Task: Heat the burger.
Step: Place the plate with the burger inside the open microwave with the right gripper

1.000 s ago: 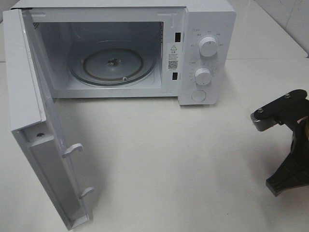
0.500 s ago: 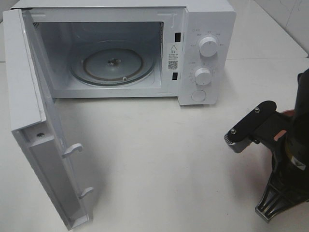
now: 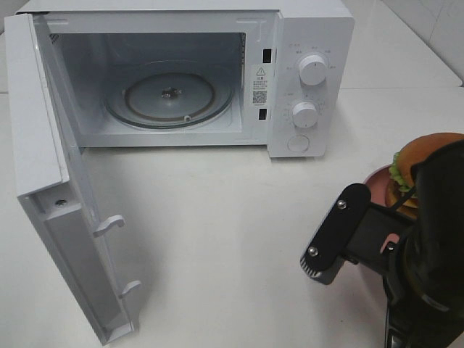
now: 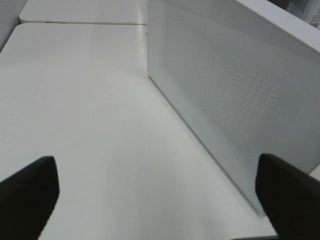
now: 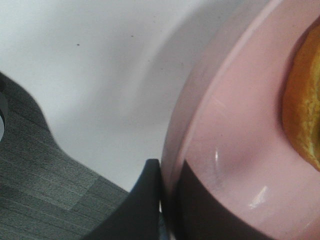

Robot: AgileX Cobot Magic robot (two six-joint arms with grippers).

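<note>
- White tabletop (image 3: 239, 217) carries a white microwave (image 3: 312, 29) at the back. Its door (image 3: 36, 123) stands wide open on the left, and the glass turntable (image 3: 170, 94) shows inside.
- The burger (image 3: 424, 154) sits on a pink plate (image 3: 378, 181) at the right edge of the high view. It is in front of the microwave and to its right, partly hidden behind the right arm (image 3: 428, 246).
- The right gripper (image 5: 167, 200) is clamped on the plate rim, one dark finger outside the rim and the other on the inner side.
- The left gripper (image 4: 160, 195) is spread wide. Only table surface shows between its fingers (image 4: 27, 195), and the door's dotted outer face is just beside it.
</note>
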